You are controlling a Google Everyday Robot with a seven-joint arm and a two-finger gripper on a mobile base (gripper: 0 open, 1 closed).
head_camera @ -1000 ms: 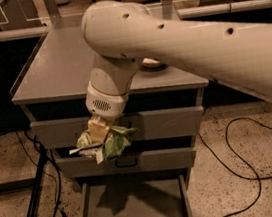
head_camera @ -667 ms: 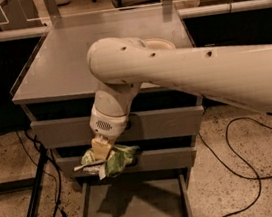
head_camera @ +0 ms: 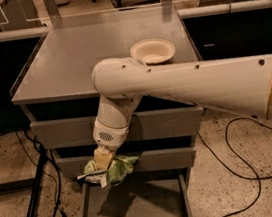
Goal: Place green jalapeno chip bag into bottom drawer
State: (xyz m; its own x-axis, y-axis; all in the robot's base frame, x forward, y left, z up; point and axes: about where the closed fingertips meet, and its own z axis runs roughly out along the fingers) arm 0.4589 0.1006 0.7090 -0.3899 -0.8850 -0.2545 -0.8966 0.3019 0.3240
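Low at cabinet front: gripper (head_camera: 104, 161), just above pulled-out bottom drawer (head_camera: 140, 213); pinching green jalapeno chip bag (head_camera: 116, 169) from top; bag hangs crumpled over drawer's rear left, in front of middle drawer (head_camera: 165, 158), clear of drawer floor; bag's shadow on that floor; arm (head_camera: 198, 84) crosses from right, covers part of top drawer (head_camera: 170, 122); both upper drawers closed; cream bowl (head_camera: 152, 51) on cabinet top (head_camera: 82, 50), behind arm; black cables (head_camera: 247, 165) on floor both sides.
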